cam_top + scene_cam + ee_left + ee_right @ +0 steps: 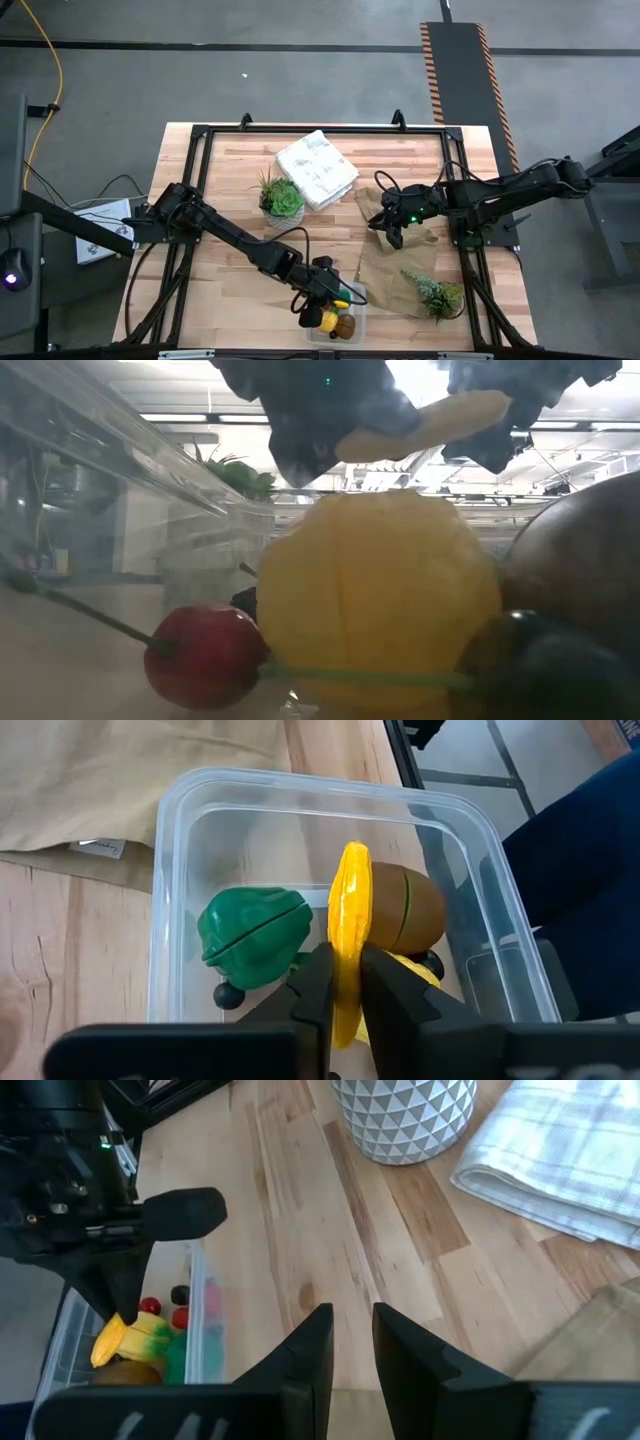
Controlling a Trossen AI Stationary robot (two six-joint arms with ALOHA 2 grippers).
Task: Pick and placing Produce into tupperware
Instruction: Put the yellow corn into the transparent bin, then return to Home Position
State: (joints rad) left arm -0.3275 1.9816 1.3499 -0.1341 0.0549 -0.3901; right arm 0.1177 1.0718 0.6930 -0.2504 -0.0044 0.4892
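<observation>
the left gripper is held directly over the tupperware at the table's near edge, its fingers clamped on a thin yellow slice kept nearly level above the box. much free room is left inside: a smooth green piece, a brown kiwi-like ball, a yellow lemon, dark berries and a glossy red berry lie between the clear, round-cornered walls. bare wood planks lie open beside the box, and the edge of a crumpled brown paper bag is seen just beyond it. the right gripper is parked well apart over that bag, its fingers slightly apart and nothing held, near a potted succulent and a folded white cloth.
</observation>
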